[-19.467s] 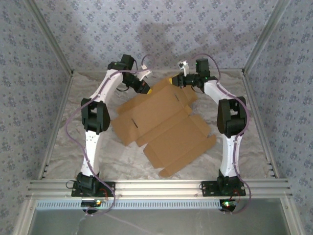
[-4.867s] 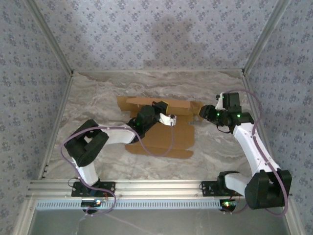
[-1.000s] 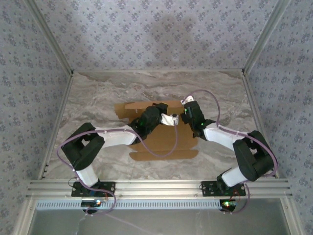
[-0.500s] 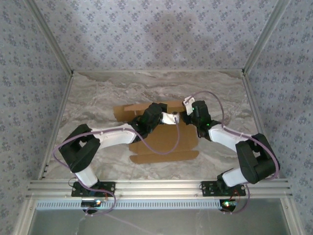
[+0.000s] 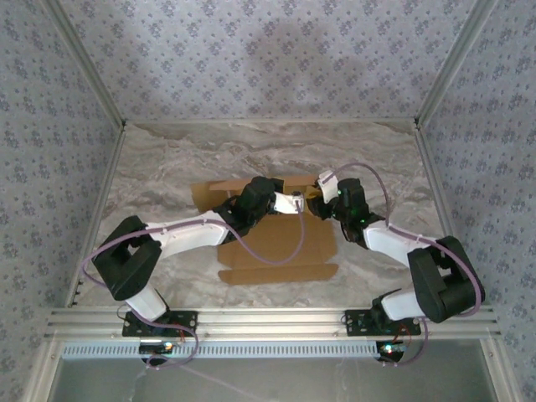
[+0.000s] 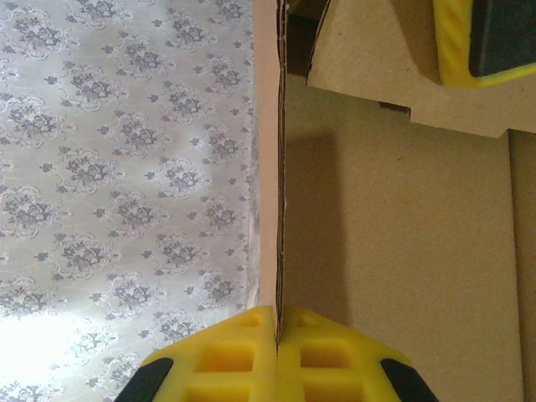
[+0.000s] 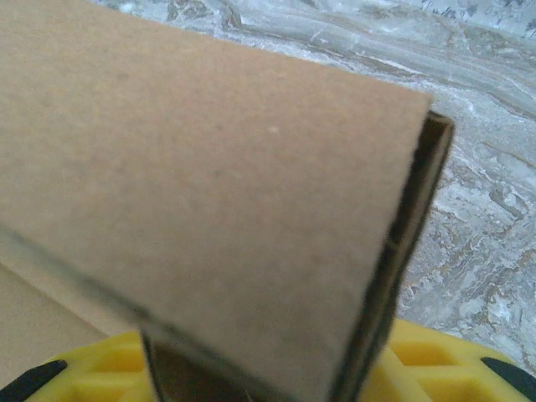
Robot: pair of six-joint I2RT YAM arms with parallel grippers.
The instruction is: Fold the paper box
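Note:
The tan paper box lies partly folded in the middle of the table, its back wall raised. My left gripper is over the box's back right part. In the left wrist view its yellow fingers are shut on the edge of an upright panel. My right gripper faces it from the right, at the box's right end. In the right wrist view a folded double flap stands between the right gripper's spread yellow fingers, which are open. The other arm's yellow finger shows at the top right of the left wrist view.
The marble-patterned table top runs to patterned walls at the back and sides. An aluminium rail crosses the near edge by the arm bases. Purple cables loop over the box.
The right gripper's jaws have spread apart around the flap, and that arm has drawn slightly right. The left gripper stays shut on its panel, and the box has shifted a little left.

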